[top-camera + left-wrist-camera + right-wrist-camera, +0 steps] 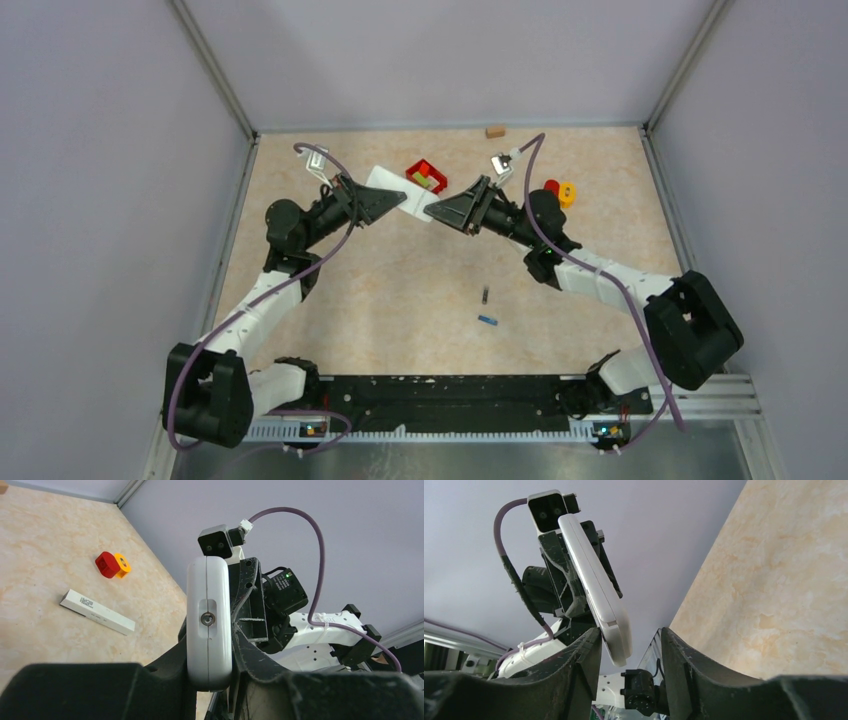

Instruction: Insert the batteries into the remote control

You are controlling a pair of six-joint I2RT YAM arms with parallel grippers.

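Observation:
My left gripper (398,203) is shut on a white remote control (390,184) and holds it above the table at the back. In the left wrist view the remote (209,625) stands edge-on, pinched between both fingers. My right gripper (434,212) faces it from the right and is open. In the right wrist view the remote's free end (616,640) sits between the jaws, close to the left finger (579,660), with a gap to the other. Two batteries lie on the table in front: a dark one (485,295) and a blue one (487,320).
A red bin (427,176) stands just behind the grippers. A red and yellow object (558,190) lies at the back right, a small wooden block (495,131) by the back wall. The left wrist view shows a white bar (97,612) flat on the table.

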